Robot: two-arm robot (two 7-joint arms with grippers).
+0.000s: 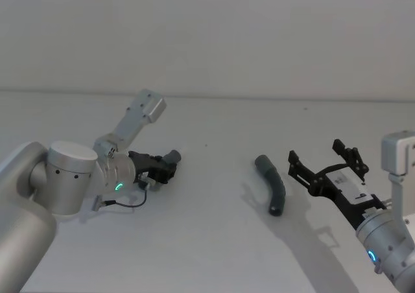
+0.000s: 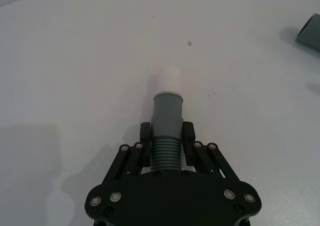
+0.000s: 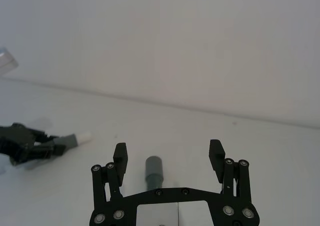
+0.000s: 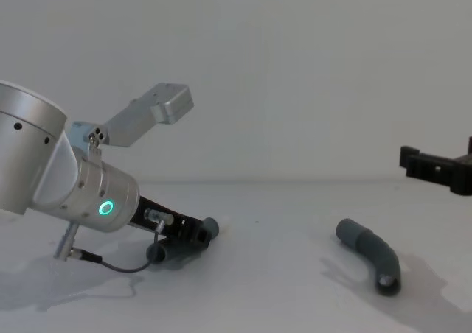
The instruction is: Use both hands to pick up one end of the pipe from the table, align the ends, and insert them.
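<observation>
left gripper (image 2: 166,132) clamped on one pipe piece (image 2: 168,113), right gripper (image 3: 168,150) spread wide near the other

closest to the left wrist camera, the left gripper's black fingers (image 2: 145,133) press on both sides of the ribbed middle of the dark-grey pipe piece, gripping it firmly. its smooth cuff sticks out past the fingertips, and the cuff's end points away from the wrist. in the head view this gripper sits low over the left part of the table (image 1: 214,241), with the held piece aimed toward the robot's right. a green ring (image 4: 107,208) glows on its silver wrist

the second pipe piece (image 1: 273,183) lies on the table right of centre, well apart from the held one. it is a bent grey tube, and one end faces the robot

the right gripper hangs just to the right of that piece, its fingers parted and holding nothing. from the chest it sits higher than the piece, clear of the table. in the right wrist view the piece's round grey cuff (image 3: 154,168) shows between the parted fingers, touching neither
</observation>
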